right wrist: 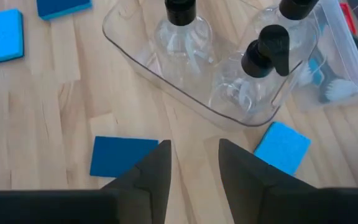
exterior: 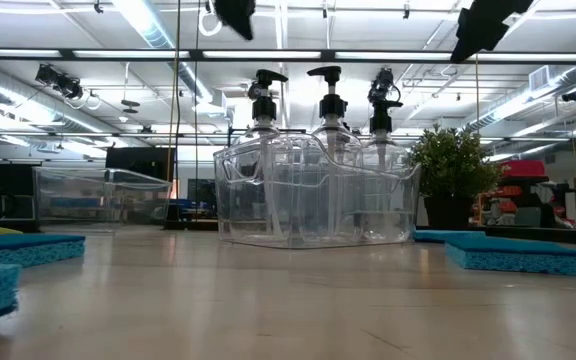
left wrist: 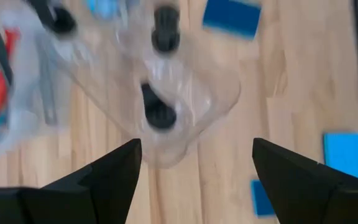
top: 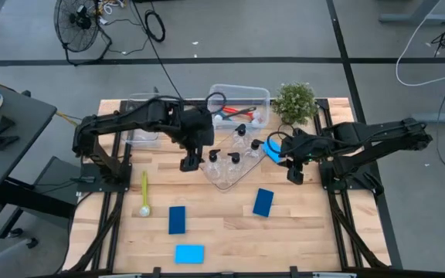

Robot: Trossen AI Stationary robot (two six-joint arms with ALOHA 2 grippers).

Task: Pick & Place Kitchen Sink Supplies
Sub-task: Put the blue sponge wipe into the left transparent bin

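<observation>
L gripper (top: 189, 162): fingers apart, empty, centre-left, beside tray.
R gripper (top: 294, 176): fingers narrowly apart, empty, centre-right.
Done: pump bottles (top: 233, 158) in clear tray (top: 224, 181).
Left: sponges (top: 263, 202) lower centre, yellow-green brush (top: 144, 193) lower left, all loose.

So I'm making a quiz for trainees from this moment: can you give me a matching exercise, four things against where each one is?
Things:
1. pump bottles
2. yellow-green brush
3. red brush
4. potted plant

Places:
A. lying on bare wood, near the left arm's base
B. inside the large clear bin
C. at the table's far edge, near the right arm
D. standing in the clear tray

Pairs: 1-D, 2-A, 3-B, 4-C
</observation>
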